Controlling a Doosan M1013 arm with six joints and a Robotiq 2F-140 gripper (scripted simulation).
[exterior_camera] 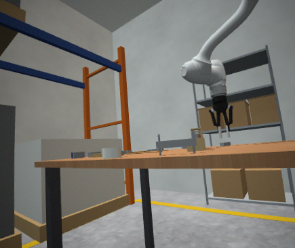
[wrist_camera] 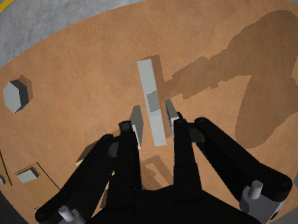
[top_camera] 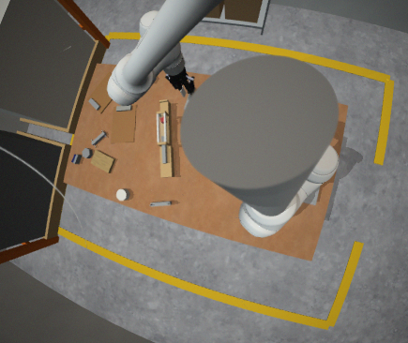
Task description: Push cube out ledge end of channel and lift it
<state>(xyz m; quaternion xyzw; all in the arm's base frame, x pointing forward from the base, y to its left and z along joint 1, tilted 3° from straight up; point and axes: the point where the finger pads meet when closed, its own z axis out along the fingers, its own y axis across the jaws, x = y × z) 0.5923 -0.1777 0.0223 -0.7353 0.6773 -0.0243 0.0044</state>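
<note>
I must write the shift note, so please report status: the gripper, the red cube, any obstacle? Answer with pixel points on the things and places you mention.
Gripper [top_camera: 188, 92] [exterior_camera: 224, 137] [wrist_camera: 153, 111] partly open, holding nothing, above grey bar [wrist_camera: 151, 92]. Red cube [top_camera: 161, 120] inside channel [top_camera: 158, 133]. No obstacle seen between fingers and bar.

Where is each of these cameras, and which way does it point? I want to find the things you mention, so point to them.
Top: high overhead, looking down on the table [top_camera: 209, 216] [exterior_camera: 171, 160] [wrist_camera: 215, 95]; the white arm [top_camera: 167, 42] [exterior_camera: 215, 37] and black gripper [top_camera: 188, 89] [exterior_camera: 224, 135] [wrist_camera: 153, 111] show.
Exterior: beside the table near its top's height, looking across it; the forearm and gripper show.
Wrist: on the arm's end, looking past the gripper's fingers at a grey bar [wrist_camera: 150, 90].
Top and exterior share the white cylinder [top_camera: 122, 194] [exterior_camera: 111, 153].
</note>
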